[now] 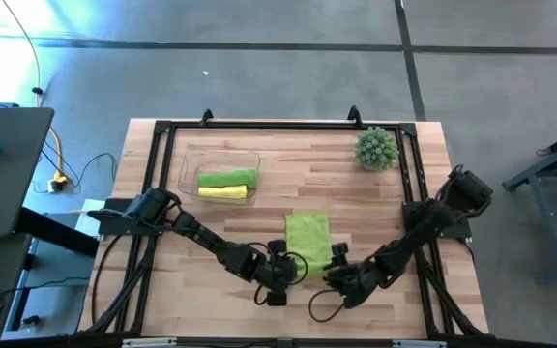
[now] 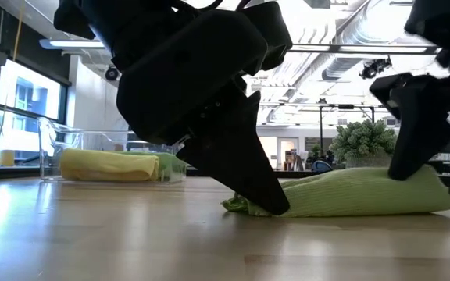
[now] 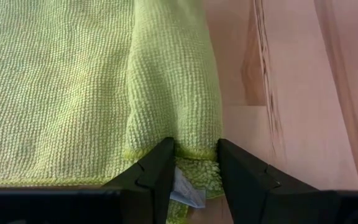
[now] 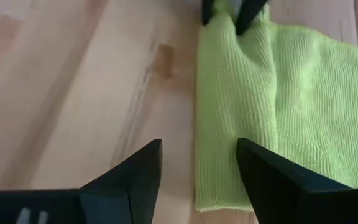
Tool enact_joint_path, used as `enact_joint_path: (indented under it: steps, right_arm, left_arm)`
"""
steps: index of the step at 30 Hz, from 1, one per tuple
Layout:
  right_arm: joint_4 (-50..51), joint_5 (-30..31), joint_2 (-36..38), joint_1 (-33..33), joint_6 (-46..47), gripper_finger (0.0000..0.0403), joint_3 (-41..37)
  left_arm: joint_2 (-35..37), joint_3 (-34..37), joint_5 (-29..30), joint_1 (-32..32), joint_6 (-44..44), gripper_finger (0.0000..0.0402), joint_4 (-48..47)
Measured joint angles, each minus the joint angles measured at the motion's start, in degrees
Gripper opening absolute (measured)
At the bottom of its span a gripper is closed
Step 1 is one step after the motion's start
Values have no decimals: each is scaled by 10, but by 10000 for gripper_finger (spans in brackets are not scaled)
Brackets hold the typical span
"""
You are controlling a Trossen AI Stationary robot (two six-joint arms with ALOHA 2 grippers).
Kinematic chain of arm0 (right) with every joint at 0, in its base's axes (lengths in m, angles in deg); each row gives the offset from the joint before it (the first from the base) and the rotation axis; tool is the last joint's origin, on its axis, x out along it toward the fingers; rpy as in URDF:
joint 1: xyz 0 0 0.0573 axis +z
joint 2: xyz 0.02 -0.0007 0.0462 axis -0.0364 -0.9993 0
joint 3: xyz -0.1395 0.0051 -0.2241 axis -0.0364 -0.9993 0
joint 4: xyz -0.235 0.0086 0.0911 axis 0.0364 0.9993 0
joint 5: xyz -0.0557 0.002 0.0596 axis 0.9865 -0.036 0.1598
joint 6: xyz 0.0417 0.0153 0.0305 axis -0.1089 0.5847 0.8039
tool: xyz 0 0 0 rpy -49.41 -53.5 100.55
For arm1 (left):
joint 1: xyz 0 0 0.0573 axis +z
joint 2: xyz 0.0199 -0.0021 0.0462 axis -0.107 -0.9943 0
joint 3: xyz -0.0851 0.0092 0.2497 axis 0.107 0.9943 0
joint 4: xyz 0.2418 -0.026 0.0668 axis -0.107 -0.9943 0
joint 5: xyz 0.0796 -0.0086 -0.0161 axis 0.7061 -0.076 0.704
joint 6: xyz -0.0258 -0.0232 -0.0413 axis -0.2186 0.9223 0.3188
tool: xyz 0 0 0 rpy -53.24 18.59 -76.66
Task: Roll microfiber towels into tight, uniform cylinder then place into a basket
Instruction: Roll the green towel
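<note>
Lime green cloth is lying flat near the front middle of the wooden table (image 1: 375, 203): one microfiber towel (image 1: 307, 238), folded into a narrow strip, with both arms reaching in at its near end. Seen from overhead, the left gripper (image 1: 280, 266) is sitting at the strip's near left corner and the right gripper (image 1: 339, 268) at its near right corner, but that height is hiding what the fingers are doing.

Wrist cameras are filling that gap. On the left wrist view, the left gripper (image 3: 194, 163) is pinching a raised fold of the towel (image 3: 104, 81) between its two dark fingers (image 3: 157, 168), with the hemmed edge and a small white label caught in the narrow gap. On the right wrist view, the right gripper (image 4: 199, 163) is holding its fingers (image 4: 138, 171) wide apart over the towel's (image 4: 278, 106) edge and the bare wood beside it, gripping nothing.

Only the table-level camera is showing the cloth's thickness: the towel (image 2: 366, 195) is bunching into a low hump, with the left gripper (image 2: 268, 204) pressing down at its end.

Farther back on the left, the basket (image 1: 189, 160) is holding a rolled green towel (image 1: 228, 179) and a rolled yellow towel (image 1: 222, 193) side by side. A spiky green ball plant (image 1: 376, 149) is standing at the far right.
</note>
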Motion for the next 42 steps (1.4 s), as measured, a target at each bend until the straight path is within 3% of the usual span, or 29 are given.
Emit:
enact_joint_path:
  steps: [11, 25, 30, 38, 42]
  right_arm:
    - [48, 48, -1, 17, 7, 201, 29]
    - [19, 31, -1, 17, 176, 195, -42]
    - [-3, 28, 0, 18, 210, 149, -52]
    - [-35, 8, 0, 18, 224, 24, -60]
    - [-36, -8, 0, 17, 258, 12, -60]
  left_arm:
    - [0, 0, 2, 1, -2, 114, 0]
    - [0, 0, 13, 1, -1, 114, 1]
    - [-1, 0, 31, 1, -1, 114, 24]
    - [-1, -27, 39, 1, -20, 114, -12]
    - [16, -50, 51, -4, -54, 114, -83]
